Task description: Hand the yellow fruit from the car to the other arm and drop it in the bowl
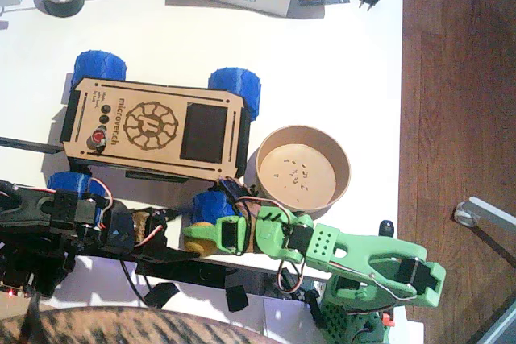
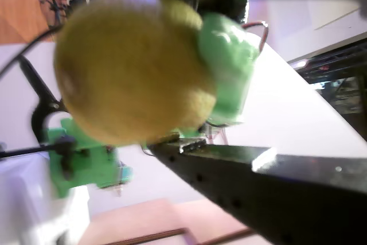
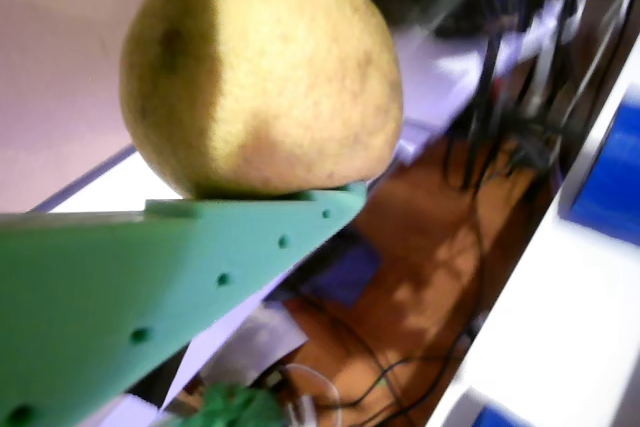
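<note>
I see the green right gripper point(image 1: 200, 235) clamped on the yellow fruit point(image 1: 205, 231), while whether the black left gripper point(image 1: 153, 227) grips it I cannot tell, handover beside the bowl point(image 1: 303, 168).

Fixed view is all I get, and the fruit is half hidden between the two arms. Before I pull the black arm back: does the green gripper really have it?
Observer: Yes. In a wrist view the yellow fruit sits between the right gripper's green jaws, touching both.
Operator: And the black one?
Observer: In a wrist view the left gripper's lower finger lies right under the fruit, but its other finger is blurred, so I cannot tell whether it is pinching.
</note>
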{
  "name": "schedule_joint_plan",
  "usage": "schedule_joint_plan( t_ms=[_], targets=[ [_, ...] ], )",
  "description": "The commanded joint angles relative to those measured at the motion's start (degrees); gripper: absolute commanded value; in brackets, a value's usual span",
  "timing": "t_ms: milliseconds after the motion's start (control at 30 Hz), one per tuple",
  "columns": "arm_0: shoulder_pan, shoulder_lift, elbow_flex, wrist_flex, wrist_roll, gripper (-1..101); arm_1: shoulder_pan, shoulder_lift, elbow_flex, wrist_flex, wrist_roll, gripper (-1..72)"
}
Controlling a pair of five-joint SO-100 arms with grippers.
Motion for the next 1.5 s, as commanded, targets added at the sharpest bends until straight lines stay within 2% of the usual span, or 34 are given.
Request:
schedule_joint_plan(
  t_ms=[0,267,367,500,567,700,967,1133,1300,1367,1467],
  targets=[
    [-0.09,0.26,-1.93,-0.97,0.18,63,0.18,2.29,-2.02,0.0,-0.97,0.0],
    [-0.09,0.26,-1.93,-0.97,0.18,66,0.88,4.31,-1.41,0.62,-1.05,0.0],
    [-0.09,0.26,-1.93,-0.79,0.26,67,3.6,6.5,-1.49,2.46,-0.97,0.0],
    [-0.18,0.88,-2.02,0.18,0.35,66,13.01,11.07,-2.2,4.75,1.41,0.0],
    [-1.23,2.37,-2.37,3.6,0.35,66,18.98,12.66,-2.72,6.15,3.08,0.0],
    [-8.7,3.69,-2.81,8.7,1.23,64,30.85,13.18,-2.99,7.21,6.24,0.0],
    [-17.93,7.12,-3.08,9.93,15.47,57,50.45,4.22,-8.35,10.63,16.52,-0.1],
    [-23.91,10.99,-3.08,23.2,16.17,56,55.28,-9.4,-16.35,16.61,21.62,-0.1],
    [-35.33,13.27,-2.9,40.34,17.23,57,59.15,-19.51,-22.24,17.67,24.96,-0.1],
    [-40.87,12.74,-2.46,45.62,21.27,54,60.12,-23.38,-24.52,18.02,25.49,-0.1],
    [-47.64,12.04,-2.46,47.55,33.22,45,60.73,-29.18,-28.39,19.78,26.19,-0.1]
  ],
)
